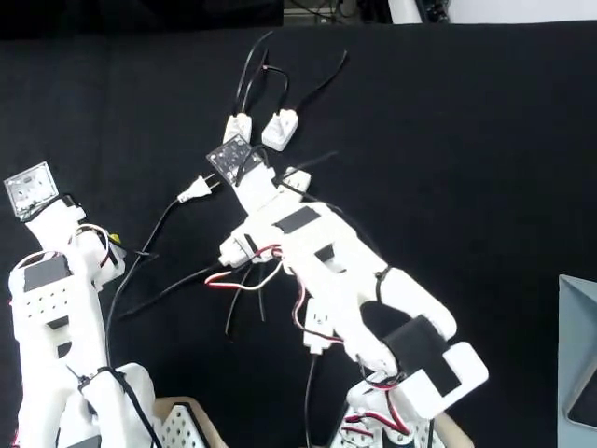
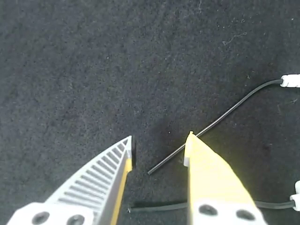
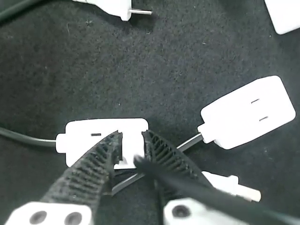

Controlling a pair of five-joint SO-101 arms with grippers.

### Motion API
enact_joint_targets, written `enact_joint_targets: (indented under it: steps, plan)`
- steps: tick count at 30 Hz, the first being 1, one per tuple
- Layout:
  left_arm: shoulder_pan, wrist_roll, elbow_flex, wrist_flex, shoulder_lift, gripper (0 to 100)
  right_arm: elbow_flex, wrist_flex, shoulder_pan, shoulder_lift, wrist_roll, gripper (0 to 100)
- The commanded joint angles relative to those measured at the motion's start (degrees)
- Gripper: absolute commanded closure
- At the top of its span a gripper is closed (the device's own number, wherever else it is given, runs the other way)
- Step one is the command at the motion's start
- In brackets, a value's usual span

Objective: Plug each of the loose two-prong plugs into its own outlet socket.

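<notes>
My right gripper [image 3: 131,135] hangs open by a narrow gap just over one end of a flat white outlet socket [image 3: 93,138] on the black cloth. A second socket [image 3: 248,112] lies beside it, face up with both slots showing. One loose white two-prong plug [image 3: 117,7] lies a little way off, and another plug [image 3: 229,185] lies close to the fingers. From above, a plug [image 1: 196,191] and two white sockets [image 1: 239,127] [image 1: 280,129] sit around the right arm's wrist. My left gripper [image 2: 160,138] stands open over bare cloth, empty, with a thin black cable [image 2: 215,123] running under it.
Black cables [image 1: 140,261] trail across the cloth between the arms. A grey box [image 1: 578,355] stands at the right edge and a perforated white part [image 1: 182,429] sits at the front. The left arm [image 1: 56,299] stands far left.
</notes>
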Motion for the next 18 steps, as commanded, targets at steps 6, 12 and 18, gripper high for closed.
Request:
enact_joint_targets:
  steps: [6, 12, 18]
  plan:
    - [0.0, 0.1, -0.3, -1.1, -0.9, 81, -1.5, 8.4, -0.9, -7.5, -0.2, 74.9]
    - [0.0, 0.1, -0.3, -1.1, -0.8, 81, -3.8, 13.5, -1.8, -14.6, -0.1, 73.3]
    - [0.1, 0.1, 0.8, -4.0, -0.9, 81, -5.6, 26.5, -5.4, -22.5, -0.4, 73.3]
